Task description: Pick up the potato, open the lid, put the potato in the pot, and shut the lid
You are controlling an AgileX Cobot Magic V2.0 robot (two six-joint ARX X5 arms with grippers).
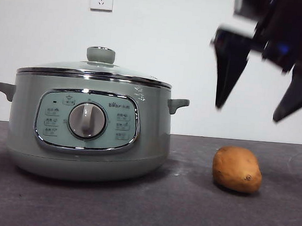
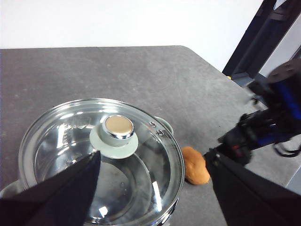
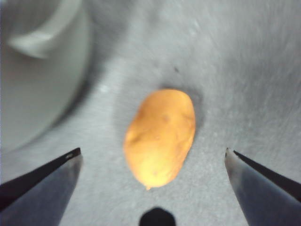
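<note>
Nothing of the task is done yet, as far as the pictures show. The oval orange-brown potato (image 1: 237,169) lies free on the dark grey worktop (image 1: 133,206), near the large pale sage-green electric pot (image 1: 89,134) but apart from it, on its handle side. The domed glass lid with steel rim and sage-green knob (image 1: 94,69) sits shut on the pot. All four steps remain: pick up, open, drop in, close.

Right tool (image 1: 266,109): hangs in the air above the potato, tilted, jaws spread wide, holding nothing. In the right wrist view the potato (image 3: 160,136) lies between the two jaw tips, with clear worktop on both sides. Judged: the arm is lined up for the grasp; contact not yet made.

Left tool (image 2: 155,179): poised over the lid (image 2: 101,160), jaws apart, empty, the knob (image 2: 115,134) just ahead of the jaw tips. Probably staged for lifting the lid. The same view shows the potato (image 2: 195,165) just beyond the pot's rim, with the other arm's tool over it.

Potato's look: smooth skin, even orange-brown, a small dark spot low on the end facing the front camera, long axis lying flat on the worktop. Far smaller than the pot; should pass through the opening easily. Rounded shape may roll if nudged off-centre.

Through the glass, the pot looks empty.
</note>
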